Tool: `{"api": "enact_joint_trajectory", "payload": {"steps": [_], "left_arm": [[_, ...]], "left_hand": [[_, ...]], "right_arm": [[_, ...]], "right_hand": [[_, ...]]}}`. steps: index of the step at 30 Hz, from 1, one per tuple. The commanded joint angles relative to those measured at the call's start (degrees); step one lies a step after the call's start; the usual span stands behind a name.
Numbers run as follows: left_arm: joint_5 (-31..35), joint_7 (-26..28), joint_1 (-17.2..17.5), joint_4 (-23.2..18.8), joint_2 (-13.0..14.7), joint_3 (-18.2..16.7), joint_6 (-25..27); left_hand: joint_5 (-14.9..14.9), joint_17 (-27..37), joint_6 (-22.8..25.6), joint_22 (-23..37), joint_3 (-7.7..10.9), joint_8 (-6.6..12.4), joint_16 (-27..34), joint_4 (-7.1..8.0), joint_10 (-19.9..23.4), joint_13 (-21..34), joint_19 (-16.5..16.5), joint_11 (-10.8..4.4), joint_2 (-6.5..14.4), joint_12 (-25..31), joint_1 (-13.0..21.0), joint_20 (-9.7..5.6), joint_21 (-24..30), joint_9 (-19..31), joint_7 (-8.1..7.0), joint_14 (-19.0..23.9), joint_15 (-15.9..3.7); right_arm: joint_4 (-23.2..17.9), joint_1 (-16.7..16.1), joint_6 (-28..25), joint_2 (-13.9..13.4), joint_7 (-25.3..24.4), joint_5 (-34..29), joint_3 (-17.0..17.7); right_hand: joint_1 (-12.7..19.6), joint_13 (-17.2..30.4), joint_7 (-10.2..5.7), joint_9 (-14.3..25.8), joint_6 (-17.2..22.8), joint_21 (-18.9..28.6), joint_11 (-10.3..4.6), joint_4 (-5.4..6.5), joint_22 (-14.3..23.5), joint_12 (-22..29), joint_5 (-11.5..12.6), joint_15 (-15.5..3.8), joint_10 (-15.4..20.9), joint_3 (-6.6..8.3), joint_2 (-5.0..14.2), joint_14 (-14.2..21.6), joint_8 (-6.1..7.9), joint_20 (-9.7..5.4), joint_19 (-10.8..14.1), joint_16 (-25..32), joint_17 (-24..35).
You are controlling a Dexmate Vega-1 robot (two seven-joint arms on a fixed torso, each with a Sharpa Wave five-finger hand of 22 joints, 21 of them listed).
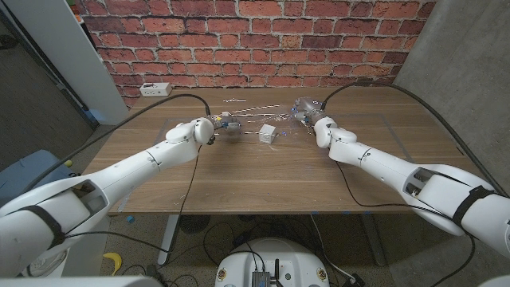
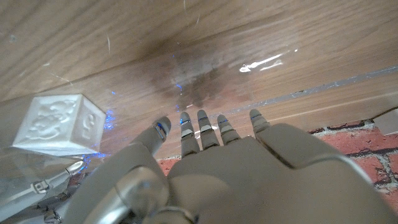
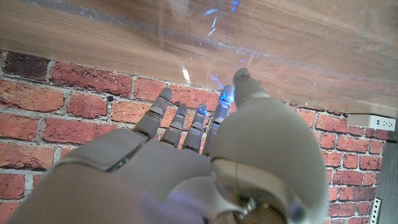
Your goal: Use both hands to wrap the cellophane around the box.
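Box (image 1: 268, 133) on cellophane (image 1: 249, 119) between hands; power strip (image 1: 155, 89) behind; left hand open, right hand's grip unclear.

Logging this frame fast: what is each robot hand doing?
Left robot hand: open, not gripping the cellophane.
Right robot hand: cannot tell whether it grips the cellophane.

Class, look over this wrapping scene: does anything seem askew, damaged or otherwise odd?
Nothing looks damaged. The cellophane is crinkled and lifted at both ends beside the left hand and right hand, with the white box still unwrapped.
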Motion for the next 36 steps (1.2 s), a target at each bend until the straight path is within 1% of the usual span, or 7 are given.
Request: {"api": "enact_joint_trajectory", "payload": {"steps": [1,3,12,18,20,23,36], "left_arm": [[2.25,-3.80,-1.34,0.47,-0.60,2.51,1.18],[2.72,-3.89,-1.31,0.24,-0.58,2.67,1.47],[3.97,-4.29,-1.34,-0.17,-0.76,2.96,2.06],[4.73,-4.23,-1.59,0.05,-1.19,3.13,2.07],[4.85,-4.21,-1.70,0.21,-1.36,3.16,1.94],[5.29,-4.44,-2.02,0.56,-1.68,3.45,1.87],[5.97,-4.95,-3.06,2.45,-2.86,4.04,1.04]], "left_hand": [[-0.06,0.05,-1.25,-0.05,0.11,-0.13,0.29,-0.44,-0.69,0.16,-0.50,0.00,1.66,0.15,0.76,0.17,0.20,0.03,-0.30,-0.81,0.02],[-0.08,0.05,-1.44,-0.06,0.03,-0.07,0.30,-0.49,-0.96,0.16,-0.59,0.06,1.59,0.14,0.75,0.17,0.19,0.03,-0.36,-0.98,0.10],[-0.18,0.03,-3.17,-0.11,-0.55,-0.05,0.37,-0.81,-1.94,0.16,-0.96,0.13,1.06,0.26,0.59,0.18,0.19,0.02,-0.98,-1.62,0.52],[-0.23,0.02,-4.13,-0.14,-1.06,-0.03,0.37,-1.09,-2.61,0.17,-1.22,0.31,0.57,0.30,0.39,0.18,0.17,0.01,-0.95,-2.09,0.78],[-0.23,0.02,-4.49,-0.14,-1.19,-0.03,0.38,-1.17,-2.82,0.18,-1.32,0.41,0.50,0.31,0.34,0.18,0.16,0.01,-1.06,-2.21,0.88],[-0.23,0.02,-4.60,-0.15,-1.35,0.07,0.40,-1.25,-2.93,0.18,-1.40,0.59,0.43,0.37,0.28,0.18,0.16,0.01,-1.05,-2.33,1.10],[-0.19,0.02,-5.26,-0.18,-1.80,0.26,0.42,-1.55,-3.64,0.19,-1.67,0.66,0.45,0.46,0.11,0.17,0.19,0.01,-0.92,-2.85,1.46]], "right_arm": [[-5.65,-3.25,-2.12,-2.28,-1.40,1.56,3.35],[-7.66,-4.45,-2.24,-3.17,-2.07,2.24,4.53],[-18.27,-12.10,-1.85,-7.52,-8.87,4.13,10.70],[-24.76,-16.75,0.62,-11.33,-9.08,5.03,13.46],[-27.18,-18.10,0.48,-12.67,-7.44,5.97,14.48],[-30.17,-19.96,1.54,-14.85,-3.87,8.72,16.24],[-40.02,-23.93,1.40,-22.62,11.52,16.06,19.85]], "right_hand": [[-1.49,0.34,0.09,0.05,-9.93,-0.13,0.41,0.19,0.01,-0.51,0.21,-0.85,-4.11,0.66,0.15,-0.71,-4.94,0.54,0.01,-0.78,0.28],[-1.90,0.35,0.41,0.08,-11.73,-0.11,0.57,0.34,0.02,-0.54,0.23,-0.87,-4.98,0.76,0.36,-0.78,-5.40,0.53,0.03,-0.88,0.38],[-3.09,0.37,0.90,0.14,-11.59,0.02,0.94,1.16,0.04,-0.37,0.13,-0.85,-5.59,0.79,1.13,-0.95,-4.98,0.40,0.34,-0.87,0.69],[-4.19,0.36,1.54,0.28,-4.00,0.43,1.16,1.50,0.08,1.79,-0.17,-1.46,-0.38,1.85,1.88,1.21,-2.32,-0.93,1.73,-0.31,0.81],[-4.70,0.34,2.01,0.30,-1.68,0.42,1.21,1.58,0.08,2.15,-0.30,-1.53,0.99,2.08,1.69,1.57,-1.70,-1.16,1.87,-0.35,0.76],[-5.37,0.34,2.67,0.28,-1.19,0.37,1.49,1.72,0.08,2.11,-0.44,-1.43,1.19,1.88,1.20,2.10,-1.71,-1.04,1.84,-0.24,0.73],[-14.22,0.44,4.30,0.25,-3.85,-0.38,4.08,4.62,0.18,1.30,-0.66,0.80,0.37,-1.69,-2.33,0.89,-3.88,1.62,-0.49,-1.00,0.93]]}}
